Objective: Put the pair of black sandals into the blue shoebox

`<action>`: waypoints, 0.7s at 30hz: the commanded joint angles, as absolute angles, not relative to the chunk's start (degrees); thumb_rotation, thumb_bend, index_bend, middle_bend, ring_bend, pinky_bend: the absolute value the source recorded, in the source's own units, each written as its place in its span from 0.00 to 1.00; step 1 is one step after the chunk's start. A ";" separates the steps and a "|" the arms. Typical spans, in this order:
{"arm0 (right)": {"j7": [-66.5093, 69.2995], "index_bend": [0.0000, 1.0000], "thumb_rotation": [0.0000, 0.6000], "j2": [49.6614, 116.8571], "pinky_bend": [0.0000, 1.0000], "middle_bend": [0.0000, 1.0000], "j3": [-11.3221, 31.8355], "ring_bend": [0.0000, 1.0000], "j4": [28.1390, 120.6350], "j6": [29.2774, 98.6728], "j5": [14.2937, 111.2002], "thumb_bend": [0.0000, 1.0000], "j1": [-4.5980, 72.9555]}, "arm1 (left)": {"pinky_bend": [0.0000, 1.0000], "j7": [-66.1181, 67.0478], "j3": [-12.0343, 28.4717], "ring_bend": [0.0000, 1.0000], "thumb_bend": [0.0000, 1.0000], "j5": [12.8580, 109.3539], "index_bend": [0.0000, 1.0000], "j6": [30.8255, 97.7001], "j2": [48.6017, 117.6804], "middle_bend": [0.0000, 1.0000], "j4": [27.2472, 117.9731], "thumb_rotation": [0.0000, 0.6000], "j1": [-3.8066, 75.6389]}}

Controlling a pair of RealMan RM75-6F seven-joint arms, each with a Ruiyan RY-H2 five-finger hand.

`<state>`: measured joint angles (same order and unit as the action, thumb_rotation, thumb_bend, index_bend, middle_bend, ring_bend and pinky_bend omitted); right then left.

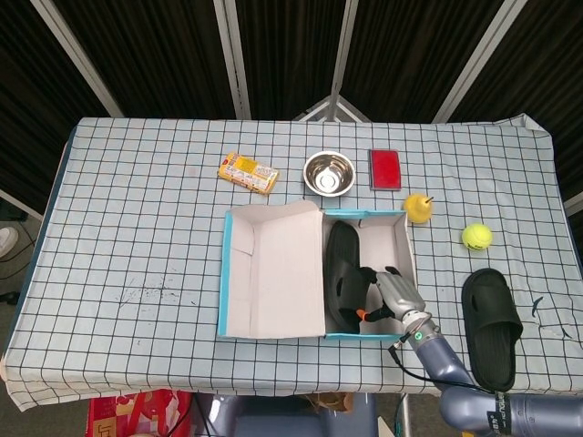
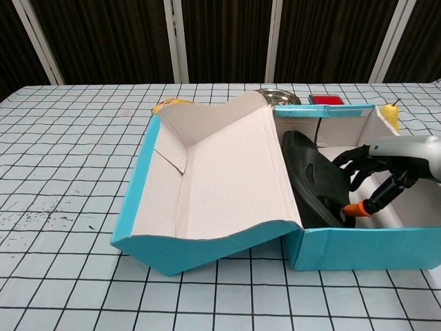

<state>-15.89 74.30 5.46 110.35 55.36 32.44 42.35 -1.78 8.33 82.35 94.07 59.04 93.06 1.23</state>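
Note:
The blue shoebox lies open in the middle of the table, its lid folded out to the left. One black sandal stands on its side inside, leaning against the box's left side. My right hand reaches into the box from the front right and holds this sandal, fingers over its edge and the orange-tipped thumb below. The other black sandal lies flat on the table to the right of the box. My left hand shows in neither view.
Behind the box sit a yellow snack packet, a metal bowl and a red flat case. A yellow pear-shaped fruit is at the box's far right corner. A tennis ball lies above the loose sandal.

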 commanded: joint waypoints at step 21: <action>-17.20 0.38 1.00 74.74 0.00 0.25 6.18 0.06 111.08 56.80 28.71 0.35 44.41 | 0.12 -1.86 8.33 0.00 0.50 82.41 0.16 94.26 58.95 0.03 93.10 1.00 1.09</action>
